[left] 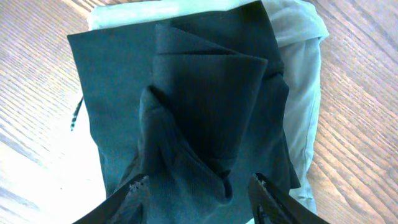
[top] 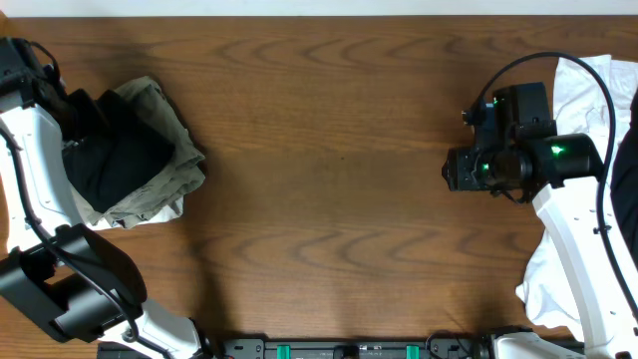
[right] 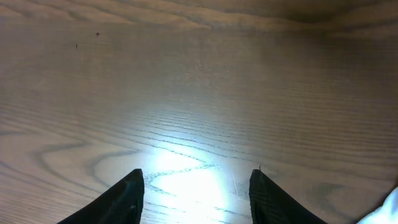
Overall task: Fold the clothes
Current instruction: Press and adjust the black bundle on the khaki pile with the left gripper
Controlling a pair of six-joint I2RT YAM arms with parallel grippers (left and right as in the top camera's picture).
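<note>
At the table's left, a folded black garment (top: 120, 160) lies on top of an olive-grey piece (top: 169, 165), with a white edge (top: 164, 212) showing underneath. In the left wrist view the black garment (left: 205, 93) shows a raised, bunched fold. My left gripper (left: 199, 180) hangs well above that fold, open, with its fingers not yet around it. Over bare wood right of centre, my right gripper (top: 454, 170) is open with nothing between its fingers (right: 127, 193).
A white garment (top: 588, 90) lies crumpled at the right edge under my right arm and runs down to the front right (top: 548, 284). A dark piece (top: 628, 170) shows at the far right border. The wooden table (top: 329, 150) lies between the two piles.
</note>
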